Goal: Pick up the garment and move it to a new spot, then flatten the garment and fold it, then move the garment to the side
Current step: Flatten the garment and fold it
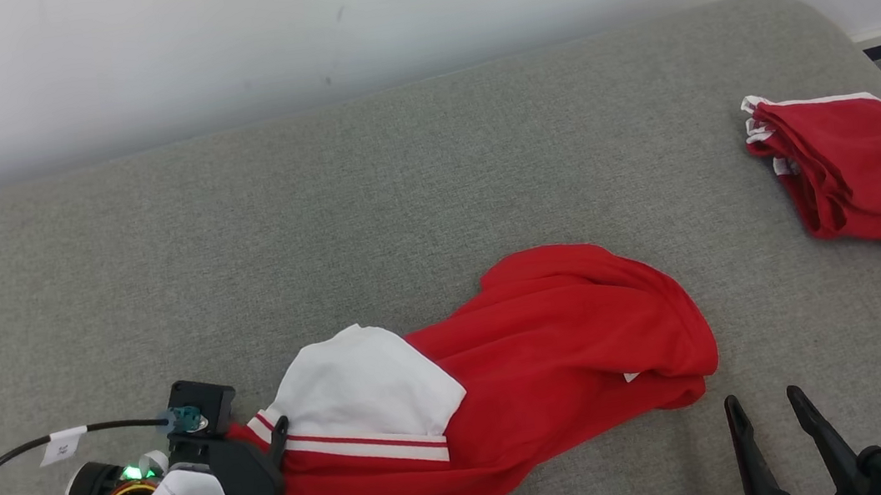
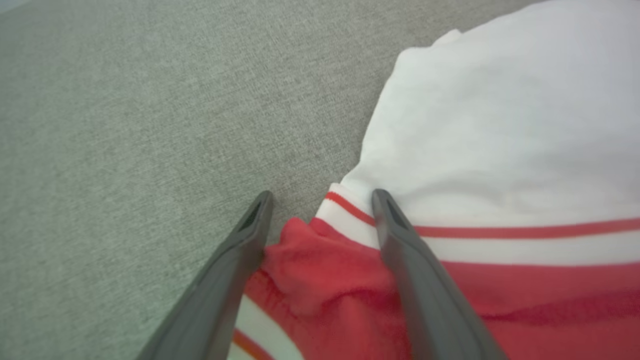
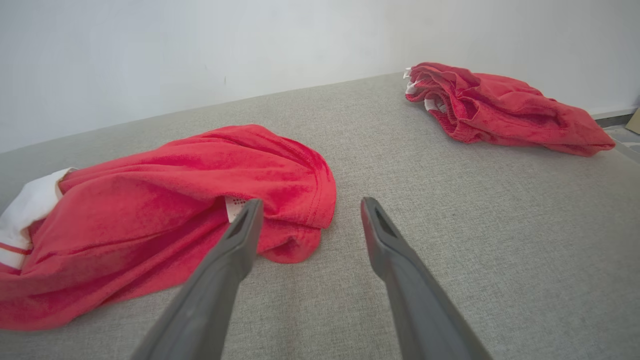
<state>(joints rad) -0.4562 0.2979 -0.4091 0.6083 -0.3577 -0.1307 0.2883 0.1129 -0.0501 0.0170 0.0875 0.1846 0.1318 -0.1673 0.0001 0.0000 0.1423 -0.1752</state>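
I was at the pick-up step. My left end effector (image 2: 320,200) was released, its jaws straddling the striped corner of the garment (image 1: 554,351); next, I judged, it had to clench there and lift. My right end effector (image 1: 761,397) hung released just beside the garment's other end. The garment lay crumpled on the bed (image 1: 318,212), red with a white panel.

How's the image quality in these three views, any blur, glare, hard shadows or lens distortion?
Head view: soft even light, sharp on the garment, faint shadows. Left wrist view: close and blurry, the garment's white part almost washed out. Right wrist view: wide-angle bowing of the grey surface, jaws soft, second red garment sharp.
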